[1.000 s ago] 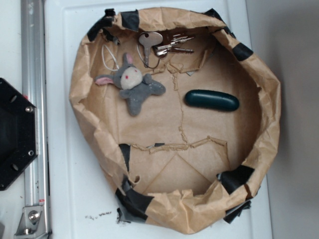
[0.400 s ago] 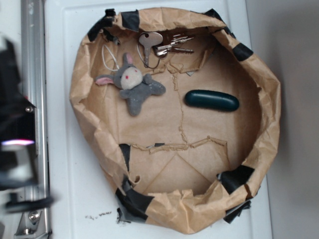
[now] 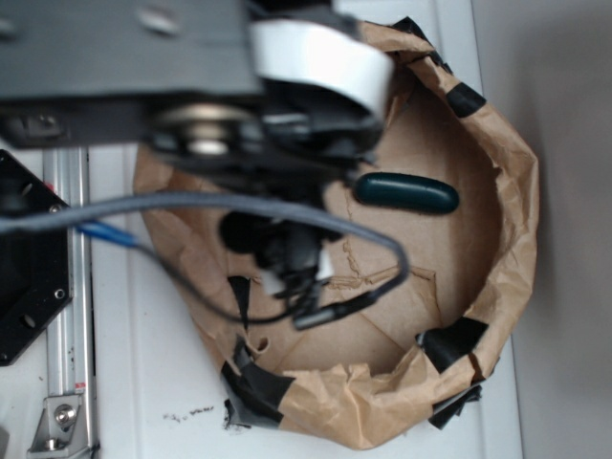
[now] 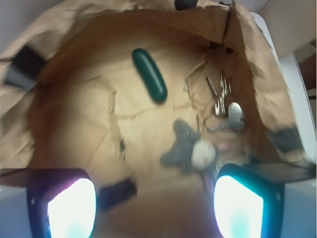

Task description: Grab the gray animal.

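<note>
In the wrist view the gray animal lies flat on the brown paper floor, its cream face beside my right finger. My gripper hovers above it, open, its two glowing fingertips far apart with nothing between them. The toy sits ahead of the jaws and toward the right one, not between them. My blurred arm covers the upper left of the paper nest in the exterior view and hides the gray animal there.
A dark green oblong case lies on the paper to one side of the toy. A bunch of keys rests just beyond the toy. The crumpled paper wall with black tape rings everything.
The arm has swung in from the left edge over the paper nest, now hiding the animal and keys in the exterior view. The objects themselves have not moved.
</note>
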